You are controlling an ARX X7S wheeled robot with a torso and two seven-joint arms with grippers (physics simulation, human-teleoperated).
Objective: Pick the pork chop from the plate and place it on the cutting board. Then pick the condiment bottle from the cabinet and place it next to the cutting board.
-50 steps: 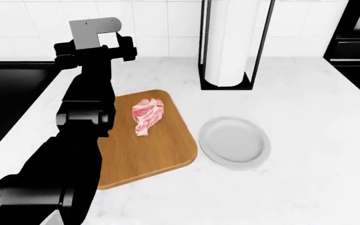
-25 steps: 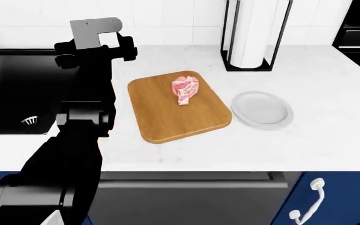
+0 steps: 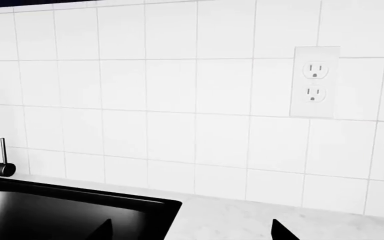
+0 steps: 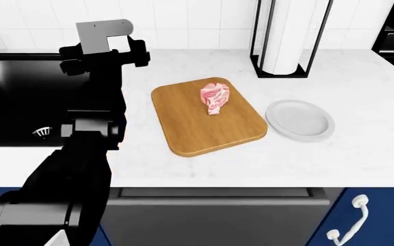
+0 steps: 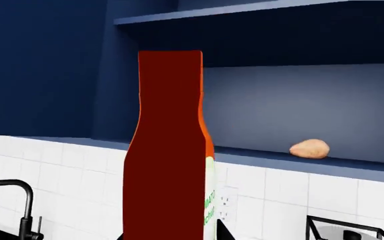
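Two jobs, and the first looks done: on the white desk (image 4: 361, 154) the cutting board (image 4: 204, 125) sits at centre frame in the head view, its long axis running from upper left to lower right, with the pork chop (image 4: 214, 97) lying on its upper part, narrow end pointing down the frame. Just right of the board, apart from it, the plate (image 4: 299, 120) is bare. My left arm (image 4: 91, 133) fills the left of the frame; its hand shows only two dark tips low in its wrist view, so I cannot tell how wide it stands.

Upright and filling the centre of my right wrist view is the condiment bottle (image 5: 168, 160), long axis vertical, cap up, the cabinet shelf (image 5: 299, 160) behind it. I judge my right hand has hold of it, though only dark fingertips show. It must go down beside the board.
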